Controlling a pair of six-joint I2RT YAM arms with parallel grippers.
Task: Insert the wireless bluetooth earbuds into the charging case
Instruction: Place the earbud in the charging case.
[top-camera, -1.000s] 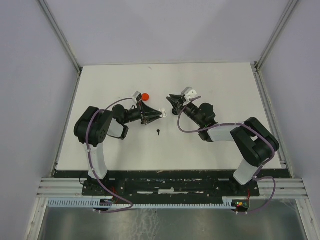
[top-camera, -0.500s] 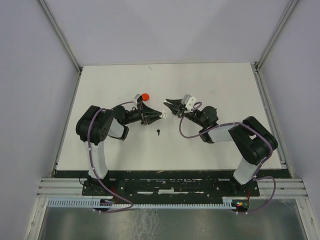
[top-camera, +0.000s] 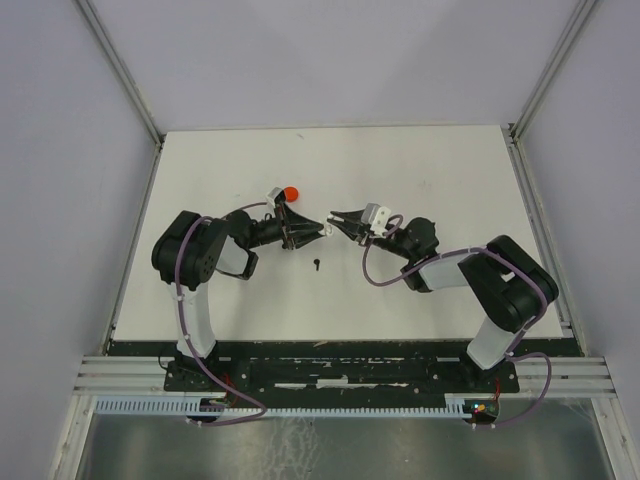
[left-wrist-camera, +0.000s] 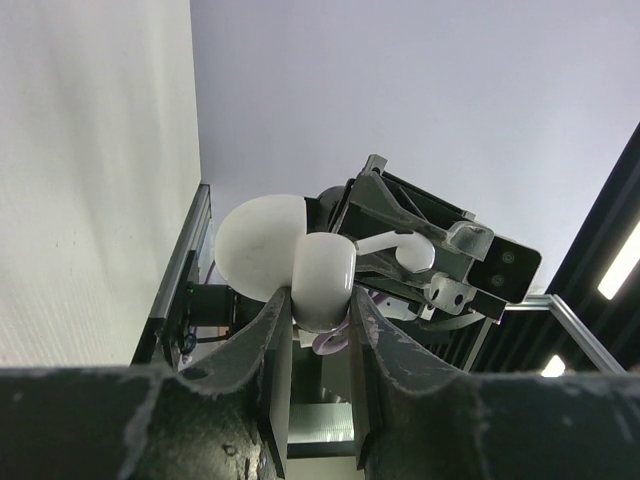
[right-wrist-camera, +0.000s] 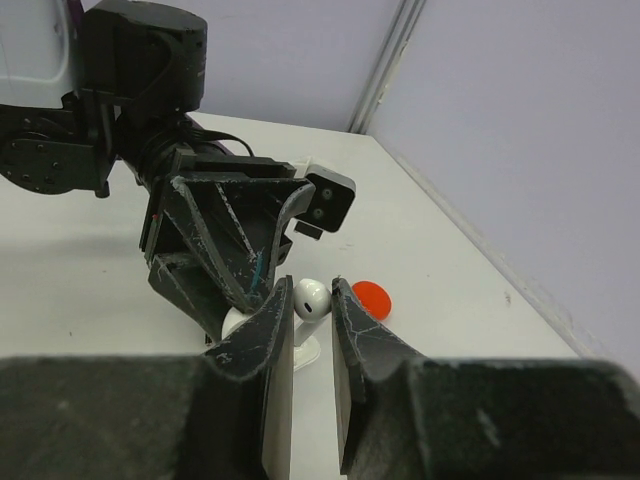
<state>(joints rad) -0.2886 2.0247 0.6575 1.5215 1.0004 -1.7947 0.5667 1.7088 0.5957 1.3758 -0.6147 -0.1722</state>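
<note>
Spanning the overhead view, the white table (top-camera: 420, 170) carries the left arm (top-camera: 190, 260) and the right arm (top-camera: 500, 280), angled toward each other so their tips nearly meet at its middle. The left gripper (left-wrist-camera: 320, 312) lies sideways, and only its own wrist camera makes the grip plain: both fingers pinch the body of the open charging case (left-wrist-camera: 322, 275), whose rounded lid (left-wrist-camera: 262, 245) is swung to the left. From above, that case is only a white speck at the fingertips.

The right gripper (right-wrist-camera: 311, 318) faces it. Its wrist view shows the fingers clamped on a white earbud (right-wrist-camera: 311, 296), the bulb end poking up between the tips. The left wrist view shows the same bud from the other side, its stem level just beyond the case's mouth; whether the two touch cannot be told. In the right wrist view the black frame of the left gripper fills the ground behind the bud and the right gripper's own fingers hide much of the case.

A red disc (right-wrist-camera: 372, 297) lies flat on the table just beside the left gripper. A black earbud (top-camera: 316, 264) lies alone nearer the bases, below the gap between the grippers; only the overhead view catches it.
</note>
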